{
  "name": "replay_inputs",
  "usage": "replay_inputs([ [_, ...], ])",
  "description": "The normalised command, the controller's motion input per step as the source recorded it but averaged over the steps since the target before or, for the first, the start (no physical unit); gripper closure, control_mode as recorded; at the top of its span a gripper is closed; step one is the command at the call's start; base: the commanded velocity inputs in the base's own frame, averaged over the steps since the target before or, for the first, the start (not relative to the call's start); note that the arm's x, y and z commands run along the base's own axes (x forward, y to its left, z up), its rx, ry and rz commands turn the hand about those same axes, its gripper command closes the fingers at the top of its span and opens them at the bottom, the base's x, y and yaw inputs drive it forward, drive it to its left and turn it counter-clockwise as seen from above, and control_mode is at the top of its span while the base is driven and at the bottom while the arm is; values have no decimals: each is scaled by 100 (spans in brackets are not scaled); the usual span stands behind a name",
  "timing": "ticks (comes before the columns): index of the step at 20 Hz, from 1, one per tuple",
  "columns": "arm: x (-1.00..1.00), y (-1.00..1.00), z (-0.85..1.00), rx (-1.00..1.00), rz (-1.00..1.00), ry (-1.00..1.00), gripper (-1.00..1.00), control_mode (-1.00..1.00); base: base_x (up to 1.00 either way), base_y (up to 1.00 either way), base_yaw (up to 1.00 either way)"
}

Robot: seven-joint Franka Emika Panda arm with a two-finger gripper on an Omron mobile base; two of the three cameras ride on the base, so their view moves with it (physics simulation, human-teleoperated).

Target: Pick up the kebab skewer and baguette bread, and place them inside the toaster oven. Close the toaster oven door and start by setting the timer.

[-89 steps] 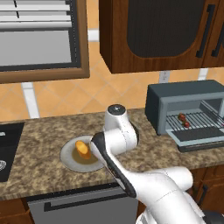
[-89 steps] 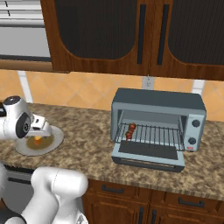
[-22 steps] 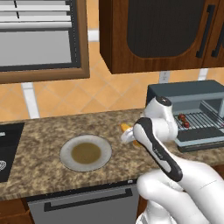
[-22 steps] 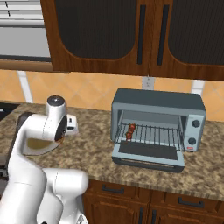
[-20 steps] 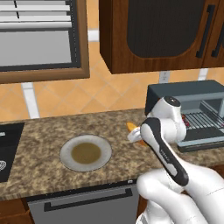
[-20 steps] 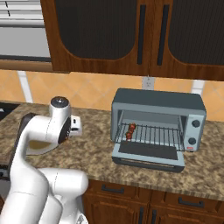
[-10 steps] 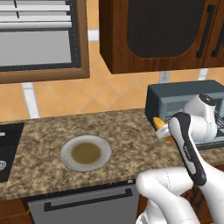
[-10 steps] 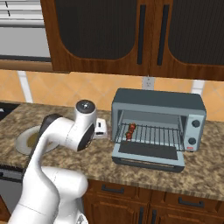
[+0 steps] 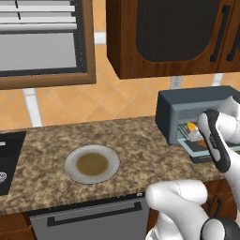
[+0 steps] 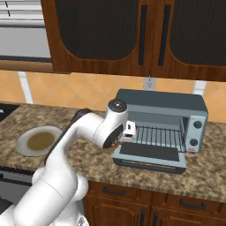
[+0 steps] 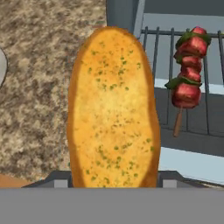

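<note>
The claw (image 10: 129, 132) is gripping the stubby golden-orange baguette bread (image 11: 113, 109), its jaws closed on the loaf's middle, and is holding it at the left edge of the boxy slate blue-grey toaster oven (image 10: 163, 126). The loaf's long axis is pointing straight ahead of the claw, toward the wire rack (image 11: 192, 87). The thin kebab skewer with dark red chunks (image 11: 186, 74) is already lying on that rack, just right of the loaf and roughly parallel to it. The grey toaster oven door (image 10: 152, 152) is hanging open over the speckled brown stone tabletop (image 9: 136, 140). The loaf probably needs carrying forward and slightly right, clear of the skewer.
</note>
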Motion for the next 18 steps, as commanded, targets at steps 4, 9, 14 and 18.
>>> replay_inputs([
  [4,50,-100,11,0,-7,11,100,-100,0,0,0],
  [9,26,-84,-6,0,-2,3,100,-100,0,0,0],
  [14,45,-56,-15,0,-1,2,100,-100,0,0,0],
  [18,33,-11,-21,0,0,0,100,-100,0,0,0],
])
